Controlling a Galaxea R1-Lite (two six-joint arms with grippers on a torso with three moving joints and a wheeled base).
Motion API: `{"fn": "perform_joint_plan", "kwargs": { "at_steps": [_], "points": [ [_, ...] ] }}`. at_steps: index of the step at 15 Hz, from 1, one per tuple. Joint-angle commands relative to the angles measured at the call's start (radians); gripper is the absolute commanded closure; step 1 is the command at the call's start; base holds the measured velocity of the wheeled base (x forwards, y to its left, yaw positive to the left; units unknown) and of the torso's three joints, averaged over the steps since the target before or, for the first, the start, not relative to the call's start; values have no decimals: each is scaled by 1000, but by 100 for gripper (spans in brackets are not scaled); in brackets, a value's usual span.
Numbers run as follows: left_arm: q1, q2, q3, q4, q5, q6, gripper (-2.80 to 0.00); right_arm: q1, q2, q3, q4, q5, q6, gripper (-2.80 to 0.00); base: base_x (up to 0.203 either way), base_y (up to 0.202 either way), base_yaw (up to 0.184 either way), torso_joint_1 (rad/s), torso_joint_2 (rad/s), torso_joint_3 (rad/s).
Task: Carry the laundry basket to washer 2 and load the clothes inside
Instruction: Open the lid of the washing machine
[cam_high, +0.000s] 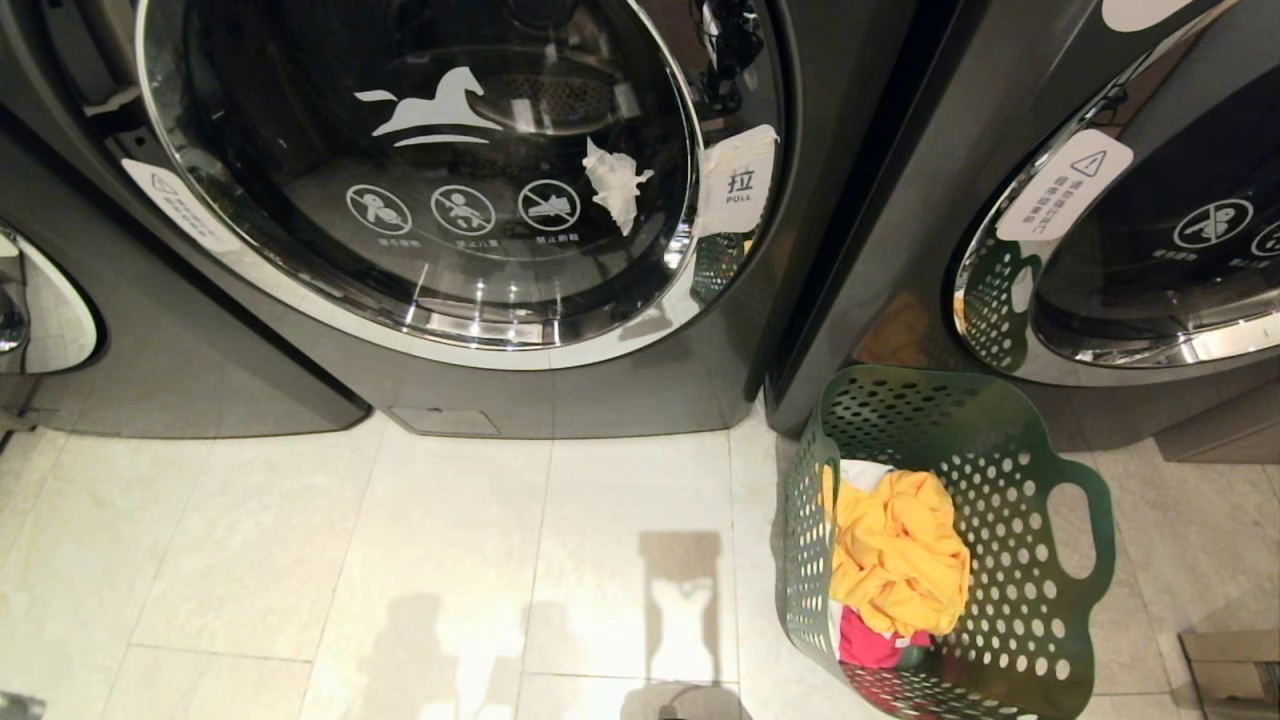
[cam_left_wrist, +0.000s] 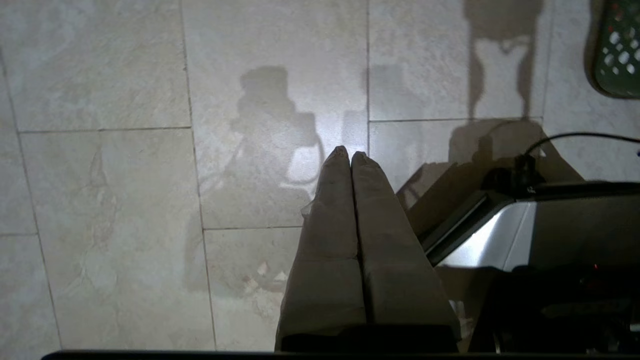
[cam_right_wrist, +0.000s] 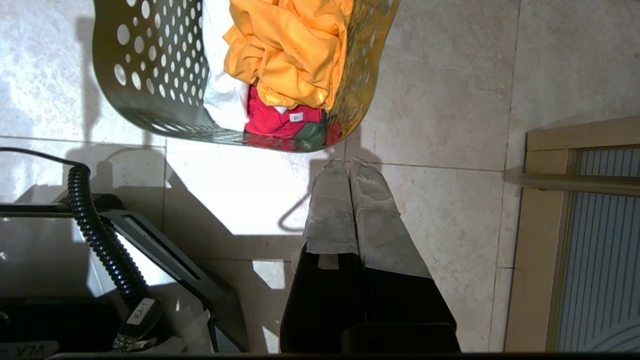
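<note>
The dark green perforated laundry basket (cam_high: 1010, 560) stands on the tiled floor at the right, before the gap between two machines. The clothes lie in it: a mustard-yellow garment (cam_high: 900, 560) on top, a white one (cam_high: 865, 472) and a pink-red one (cam_high: 870, 640). A dark grey front-loading washer (cam_high: 420, 180) with a white horse logo fills the middle, door closed; its number label is out of view. My right gripper (cam_right_wrist: 348, 162) is shut and empty over the floor, just short of the basket (cam_right_wrist: 150, 65). Over bare tiles hangs my left gripper (cam_left_wrist: 350, 154), shut and empty. Neither arm shows in the head view.
A second grey machine (cam_high: 1100, 200) stands right behind the basket, a third (cam_high: 50, 310) at the far left. My base (cam_right_wrist: 150, 250) with a coiled cable (cam_right_wrist: 100, 240) sits close below both arms. A wooden-framed panel (cam_right_wrist: 575, 225) lies to the right.
</note>
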Motion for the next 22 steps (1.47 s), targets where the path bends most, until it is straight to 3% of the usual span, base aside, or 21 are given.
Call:
{"fn": "perform_joint_plan", "kwargs": {
  "at_steps": [1,4,8,14,17,20,22],
  "points": [
    [-1,-133,19,48,-88,54,0,2,-5,5,8,2,2,0,0,0,0,0,0,0],
    [19,-267,35,205,-164,139,0,14,-5,4,8,20,0,0,0,0,0,0,0,0],
    [287,-241,35,226,-178,156,0,15,-5,4,9,20,0,0,0,0,0,0,0,0],
    [245,-647,42,211,-202,155,0,15,-9,19,-28,19,4,0,0,0,0,0,0,0],
    [238,-646,59,162,-154,72,0,26,-11,28,-57,17,9,0,0,0,0,0,0,0],
    [238,-646,60,162,-154,71,0,138,-10,23,-41,20,2,0,0,0,0,0,0,0],
    [238,-644,58,167,-163,99,0,125,-74,24,-45,14,6,0,0,0,0,0,0,0]
  ]
}}
